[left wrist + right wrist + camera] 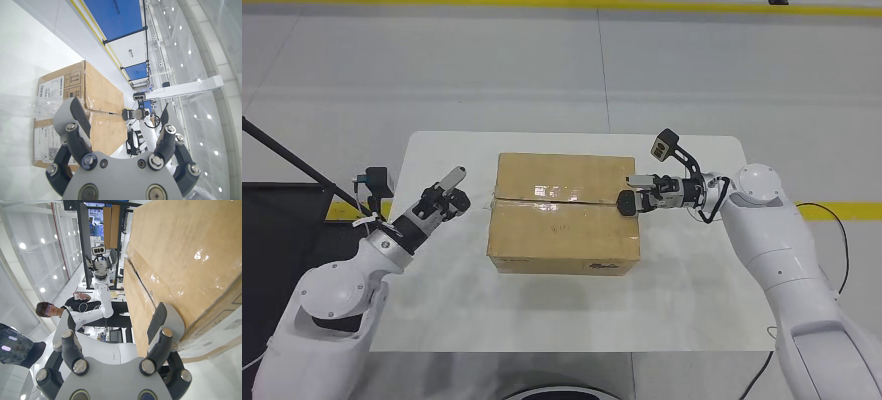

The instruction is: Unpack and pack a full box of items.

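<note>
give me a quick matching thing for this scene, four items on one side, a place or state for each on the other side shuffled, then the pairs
Things:
1. cardboard box
2. left gripper
3. right gripper
4. table

Place or state:
a. open, at the box's end by the top seam
b. white, bearing the box
c. brown, flaps shut, mid-table
d. open, apart from the box, over the table beside it

Pairs: 1-c, 2-d, 3-a, 4-b
</note>
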You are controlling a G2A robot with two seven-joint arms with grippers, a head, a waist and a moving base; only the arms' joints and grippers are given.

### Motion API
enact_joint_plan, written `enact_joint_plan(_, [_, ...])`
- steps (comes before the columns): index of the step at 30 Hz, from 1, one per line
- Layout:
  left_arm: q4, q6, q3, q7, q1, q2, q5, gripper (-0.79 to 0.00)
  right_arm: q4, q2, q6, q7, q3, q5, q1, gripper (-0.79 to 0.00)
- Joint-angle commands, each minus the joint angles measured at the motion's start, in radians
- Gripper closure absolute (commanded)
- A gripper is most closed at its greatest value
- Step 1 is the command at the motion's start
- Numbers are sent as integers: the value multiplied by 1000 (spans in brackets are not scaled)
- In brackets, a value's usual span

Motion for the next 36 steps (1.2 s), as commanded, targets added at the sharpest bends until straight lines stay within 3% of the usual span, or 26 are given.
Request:
enact_joint_plan(1, [5,-1,0,11,4,-1,-2,-785,0,0,0,0,0,0,0,-785])
enact_joint_plan(7, [45,-66,29,154,93,-19,-76,-785,0,0,0,0,0,0,0,-785])
enact_joint_plan(12, [85,-139,58,194,167,-32,-156,-785,0,0,0,0,0,0,0,-785])
enact_joint_plan(14, [113,-122,68,215,175,-35,-159,-785,0,0,0,0,0,0,0,-785])
enact_joint_plan(30, [415,-17,181,402,-99,-86,-435,-785,0,0,0,0,0,0,0,-785])
enact_joint_plan(36, [434,-72,194,457,-137,-100,-442,-785,0,0,0,0,0,0,0,-785])
